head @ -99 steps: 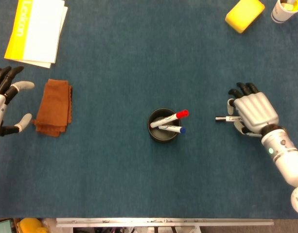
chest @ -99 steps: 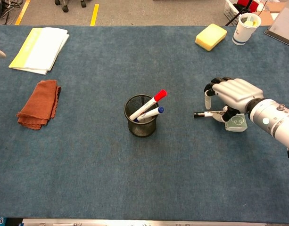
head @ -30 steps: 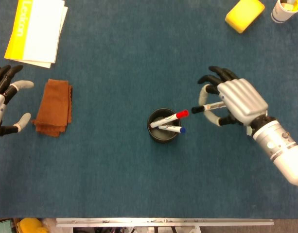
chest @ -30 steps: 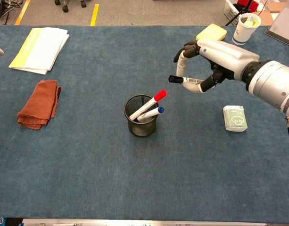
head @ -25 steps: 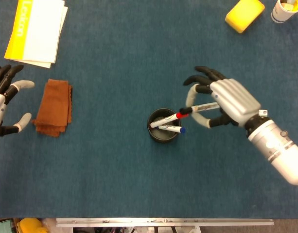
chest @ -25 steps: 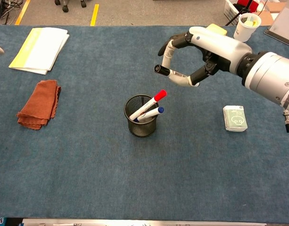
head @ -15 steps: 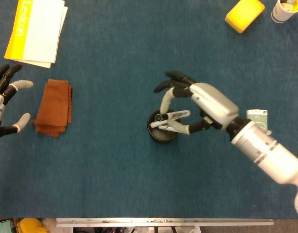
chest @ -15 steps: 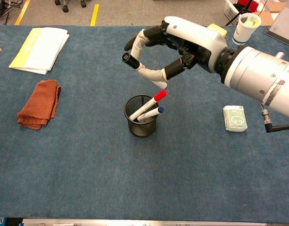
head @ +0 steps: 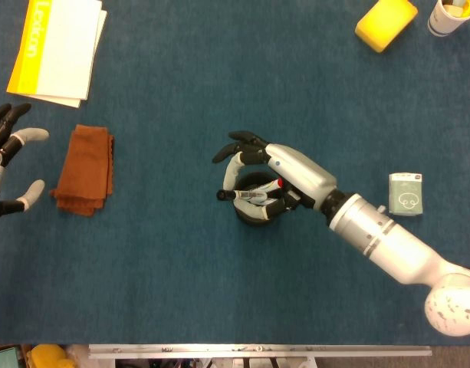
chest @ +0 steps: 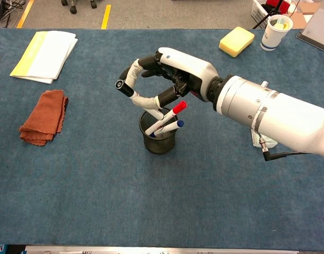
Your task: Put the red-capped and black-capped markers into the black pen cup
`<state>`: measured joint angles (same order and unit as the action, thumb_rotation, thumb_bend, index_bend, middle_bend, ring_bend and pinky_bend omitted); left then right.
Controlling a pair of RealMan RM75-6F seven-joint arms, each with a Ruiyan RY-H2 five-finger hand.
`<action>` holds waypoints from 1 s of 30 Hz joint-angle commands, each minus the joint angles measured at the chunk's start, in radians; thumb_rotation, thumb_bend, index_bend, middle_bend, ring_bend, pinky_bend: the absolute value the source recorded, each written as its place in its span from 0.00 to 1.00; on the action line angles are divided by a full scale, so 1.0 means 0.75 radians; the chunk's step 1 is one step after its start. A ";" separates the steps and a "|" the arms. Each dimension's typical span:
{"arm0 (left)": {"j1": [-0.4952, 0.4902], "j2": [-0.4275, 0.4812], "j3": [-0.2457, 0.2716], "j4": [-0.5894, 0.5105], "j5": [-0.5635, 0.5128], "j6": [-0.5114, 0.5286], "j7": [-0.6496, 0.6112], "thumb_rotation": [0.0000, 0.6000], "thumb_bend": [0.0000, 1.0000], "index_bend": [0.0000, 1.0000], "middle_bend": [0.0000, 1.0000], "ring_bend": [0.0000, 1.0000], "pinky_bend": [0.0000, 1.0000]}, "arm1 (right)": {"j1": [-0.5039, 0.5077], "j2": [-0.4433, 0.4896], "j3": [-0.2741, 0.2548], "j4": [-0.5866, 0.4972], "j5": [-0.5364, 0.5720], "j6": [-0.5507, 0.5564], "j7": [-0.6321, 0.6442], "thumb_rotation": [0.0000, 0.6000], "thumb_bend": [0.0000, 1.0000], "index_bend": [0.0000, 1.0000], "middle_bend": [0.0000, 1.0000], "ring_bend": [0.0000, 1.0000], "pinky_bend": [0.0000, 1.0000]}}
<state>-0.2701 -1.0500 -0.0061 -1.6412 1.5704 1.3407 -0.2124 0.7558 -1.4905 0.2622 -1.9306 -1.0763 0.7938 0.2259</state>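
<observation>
Black-capped marker poised over the pen cup, right hand pinching it.

My right hand (chest: 169,74) hangs directly above the black pen cup (chest: 158,138), curled around the black-capped marker (chest: 131,92), which I have pinched between thumb and fingers; its cap end juts out past the cup's left rim, tilted, not yet inside. My left hand (head: 6,161) rests well left of the cup, beyond the brown cloth (head: 85,169), fingers spread and holding nothing. The red-capped marker (chest: 165,117) already leans in the cup beside a blue-capped one (chest: 169,126). I judge the marker light, stiff and smooth, so a mid-barrel pinch suits it; the mesh cup looks light enough to tip if nudged.
</observation>
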 commanded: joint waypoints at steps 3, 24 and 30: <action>0.003 -0.001 0.002 0.008 -0.003 -0.002 -0.009 1.00 0.28 0.26 0.07 0.00 0.00 | 0.004 -0.054 -0.015 0.071 -0.024 -0.014 0.046 1.00 0.32 0.60 0.27 0.04 0.10; 0.004 -0.006 0.004 0.021 -0.003 -0.014 -0.019 1.00 0.28 0.26 0.07 0.00 0.00 | -0.025 -0.069 -0.065 0.201 -0.231 -0.045 0.227 1.00 0.37 0.42 0.22 0.01 0.03; 0.000 -0.004 0.002 0.014 -0.001 -0.015 -0.013 1.00 0.28 0.26 0.07 0.00 0.00 | -0.052 -0.021 -0.078 0.191 -0.308 0.003 0.253 1.00 0.37 0.36 0.20 0.00 0.02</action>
<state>-0.2697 -1.0529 -0.0048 -1.6306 1.5694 1.3295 -0.2218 0.7233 -1.5137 0.2066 -1.7847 -1.2969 0.7856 0.4110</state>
